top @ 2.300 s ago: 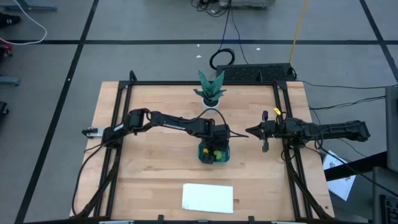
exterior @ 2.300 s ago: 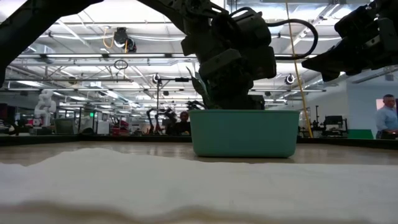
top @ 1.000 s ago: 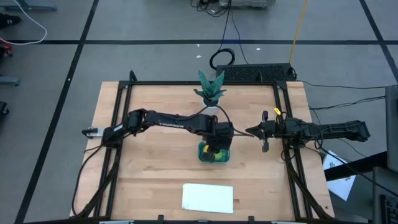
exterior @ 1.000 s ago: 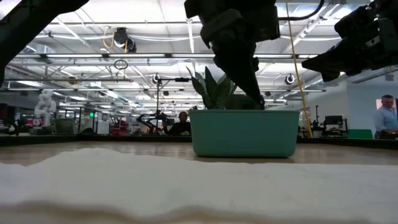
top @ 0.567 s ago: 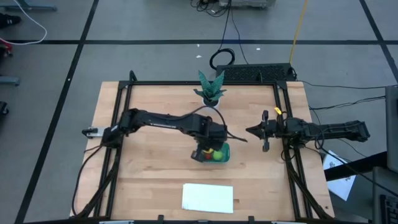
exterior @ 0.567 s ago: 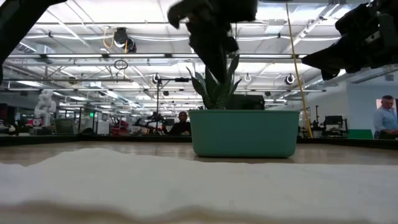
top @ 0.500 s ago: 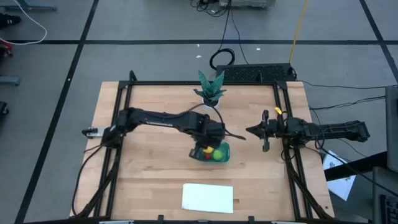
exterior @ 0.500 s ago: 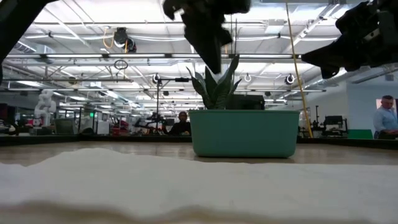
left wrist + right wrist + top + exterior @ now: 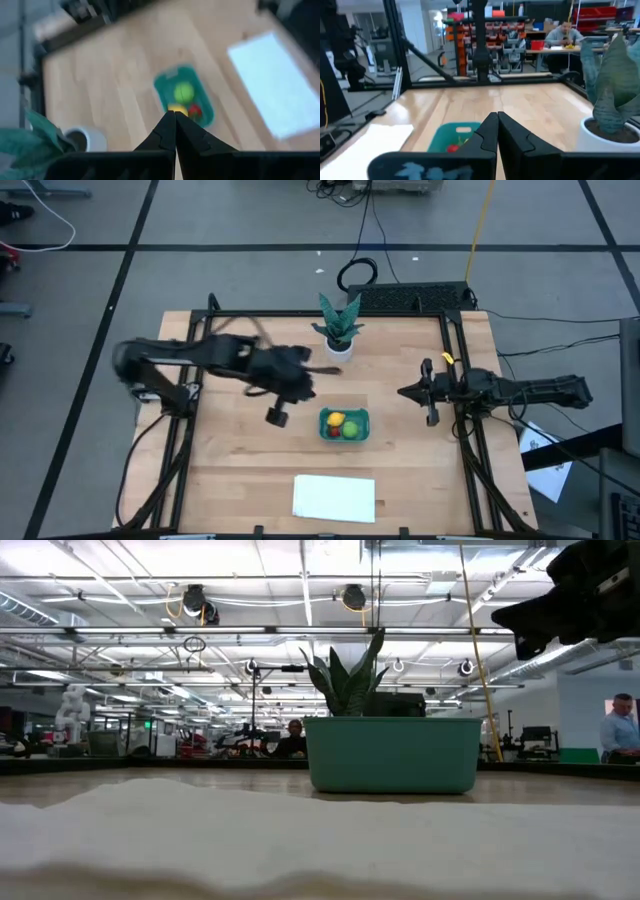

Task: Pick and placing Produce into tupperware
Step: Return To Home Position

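We find the tub (image 9: pixel 393 753) standing near the middle of the surface (image 9: pixel 240 470), and all the produce lies inside it: a yellow piece (image 9: pixel 336 419), a lime green piece (image 9: pixel 351 430) and a smaller red piece (image 9: pixel 194 112), close together on its floor. Behind the tub a white pot (image 9: pixel 338 345) holds a spiky green plant (image 9: pixel 340 315). A flat white sheet (image 9: pixel 334 497) lies near the front edge, apart from the tub. The left gripper (image 9: pixel 175 116) hangs above the surface to the tub's left, clear of it, its jaws pressed together and holding nothing. The right gripper (image 9: pixel 402 392) waits to the tub's right, well apart and pointing toward it. In its wrist view we see its jaws pressed together as well, with nothing between them.
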You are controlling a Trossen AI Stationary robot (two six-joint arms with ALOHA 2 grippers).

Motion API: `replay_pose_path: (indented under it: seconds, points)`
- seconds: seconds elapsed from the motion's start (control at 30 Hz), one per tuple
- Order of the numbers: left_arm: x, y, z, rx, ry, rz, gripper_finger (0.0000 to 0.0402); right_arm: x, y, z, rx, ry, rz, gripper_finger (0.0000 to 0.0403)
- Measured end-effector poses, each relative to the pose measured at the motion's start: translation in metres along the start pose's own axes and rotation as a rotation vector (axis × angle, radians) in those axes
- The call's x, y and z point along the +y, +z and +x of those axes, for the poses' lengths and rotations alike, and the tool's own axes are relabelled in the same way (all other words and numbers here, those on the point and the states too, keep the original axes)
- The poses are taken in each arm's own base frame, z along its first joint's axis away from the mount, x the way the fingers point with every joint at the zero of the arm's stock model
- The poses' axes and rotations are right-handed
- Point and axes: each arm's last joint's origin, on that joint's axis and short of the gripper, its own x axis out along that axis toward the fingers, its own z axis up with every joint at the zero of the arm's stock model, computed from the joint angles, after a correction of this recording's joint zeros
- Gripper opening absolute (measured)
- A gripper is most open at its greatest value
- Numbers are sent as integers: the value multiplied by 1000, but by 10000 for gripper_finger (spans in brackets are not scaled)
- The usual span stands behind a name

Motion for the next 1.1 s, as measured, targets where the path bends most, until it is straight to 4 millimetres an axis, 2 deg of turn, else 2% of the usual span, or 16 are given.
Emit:
replay_pose_path:
  seconds: [0.13,0.27,0.57,0.8,0.93,1.1]
  points:
    - [-6,-32,-19,-175,51,-33,0,0,3,-3,-31,3,11,0]
    - [-13,-79,-17,-257,98,-129,0,0,4,-5,-49,5,25,0]
    - [-51,-166,-23,-469,258,-289,0,0,7,-10,-88,8,38,0]
    - [-80,-217,-13,-662,305,-308,0,-1,7,-14,-94,-4,46,0]
    - [-91,-235,-5,-807,251,-282,0,-1,9,-16,-126,0,57,0]
    - [-96,-252,11,-783,325,-282,0,-1,10,-16,-132,0,54,0]
